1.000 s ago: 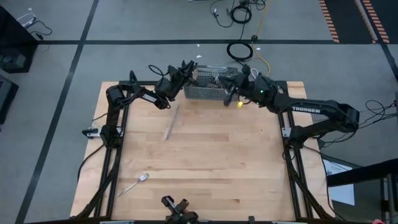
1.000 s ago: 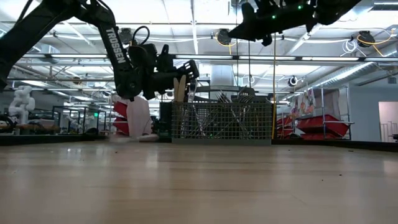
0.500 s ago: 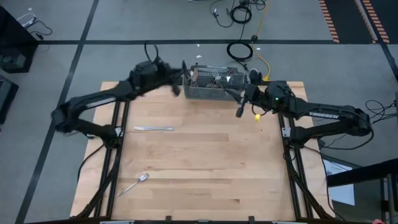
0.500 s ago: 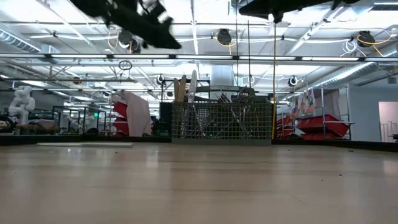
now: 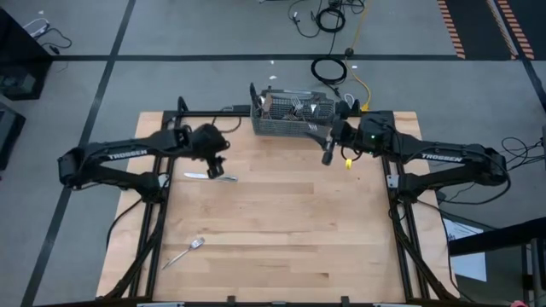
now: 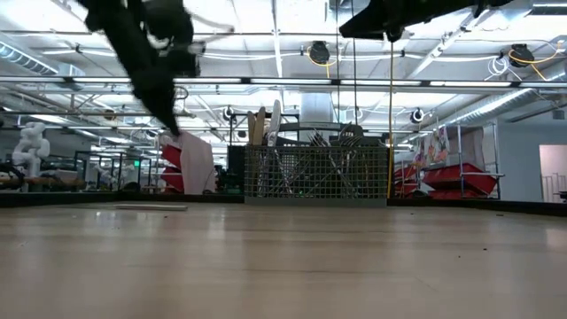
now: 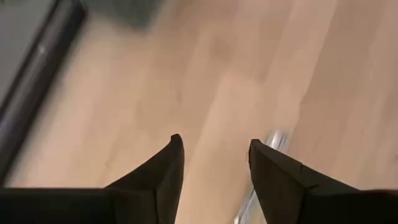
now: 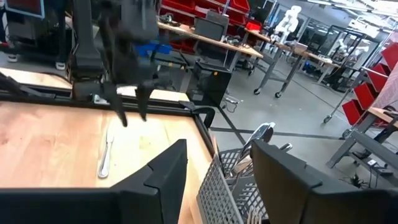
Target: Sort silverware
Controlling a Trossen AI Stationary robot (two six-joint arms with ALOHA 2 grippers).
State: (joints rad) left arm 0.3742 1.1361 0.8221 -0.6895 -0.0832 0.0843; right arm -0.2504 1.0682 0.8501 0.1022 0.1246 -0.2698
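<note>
Since the earlier frames, the knife (image 5: 212, 176) has been lying flat on the wooden surface (image 5: 281, 230) near its left side, turned crosswise from its earlier slant, and the left pincer (image 5: 215, 167), which was up by the basket, is now hanging directly over it. Its fingers (image 7: 163, 171) are standing apart with nothing between them, and a bright bit of metal is showing just past one of them in the left wrist view. By my reading, the left arm is lining up to pick this knife and carry it to the basket.

Most of the silverware (image 5: 294, 108) is standing upright in the grey wire-mesh basket (image 5: 286, 126) at the far edge of the surface, handles and heads poking above the rim. One more piece, a fork (image 5: 182, 252), is lying well apart near the front left corner, untouched.

Over at the basket's right end, the right pincer (image 5: 328, 153) is hovering just beside it, released and carrying nothing, having backed a little off the rim.

Nothing is lying between the left pincer and the knife. A flat, thin knife on bare wood is likely hard to get fingers under.
</note>
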